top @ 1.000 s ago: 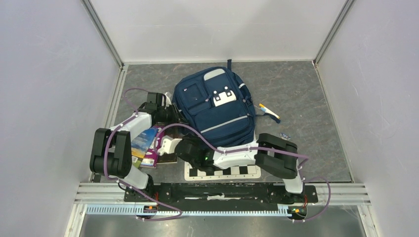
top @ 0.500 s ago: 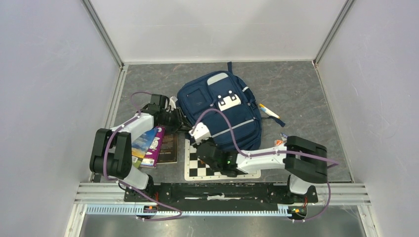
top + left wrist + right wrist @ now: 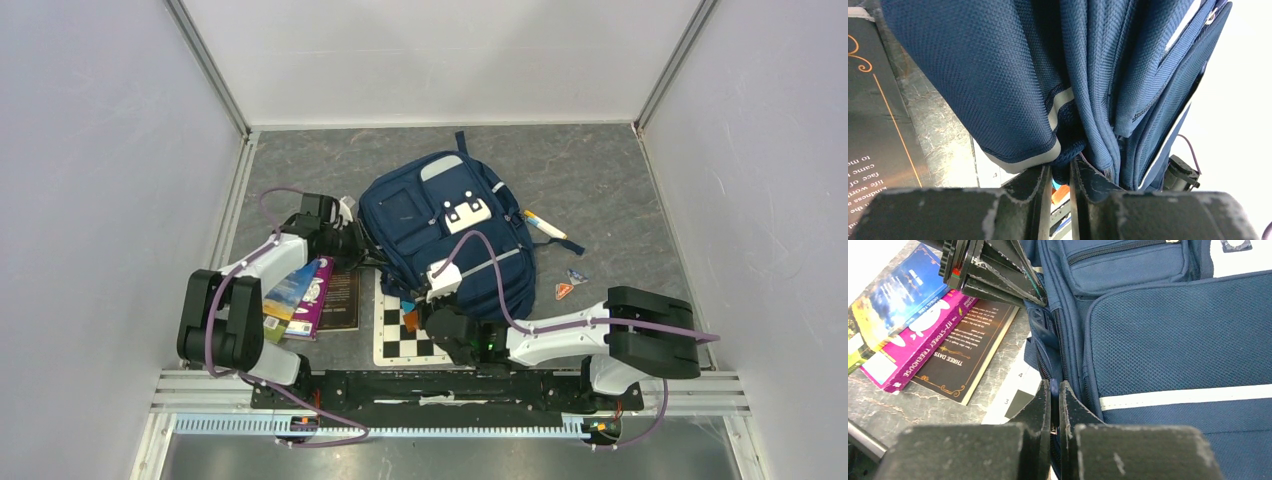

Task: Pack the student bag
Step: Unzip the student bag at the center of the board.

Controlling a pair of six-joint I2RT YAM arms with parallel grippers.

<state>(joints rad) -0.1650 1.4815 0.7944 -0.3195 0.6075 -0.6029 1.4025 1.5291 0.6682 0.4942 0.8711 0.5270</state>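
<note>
The student bag (image 3: pixel 455 235), a navy backpack with grey stripes, lies front up in the middle of the table. My left gripper (image 3: pixel 365 245) is at the bag's left edge, shut on a fold of its navy fabric (image 3: pixel 1068 145). My right gripper (image 3: pixel 418 300) is at the bag's near-left corner. In the right wrist view its jaws are shut on a blue zipper pull (image 3: pixel 1054 386) beside the zip track (image 3: pixel 1060 340). The left gripper's dark fingers (image 3: pixel 1018 287) show at the top of that view, pinching the same edge.
Three books (image 3: pixel 300 295) lie left of the bag, the black one (image 3: pixel 968 350) nearest it. A checkerboard card (image 3: pixel 395 335) sticks out under the bag's near edge. A marker (image 3: pixel 545 225) and small orange bits (image 3: pixel 565 290) lie to the right.
My right arm has swung right along the bag's near edge, with its gripper staying on the bag. The bag has turned and shifted right. My left jaws have closed a little more on the fabric.
</note>
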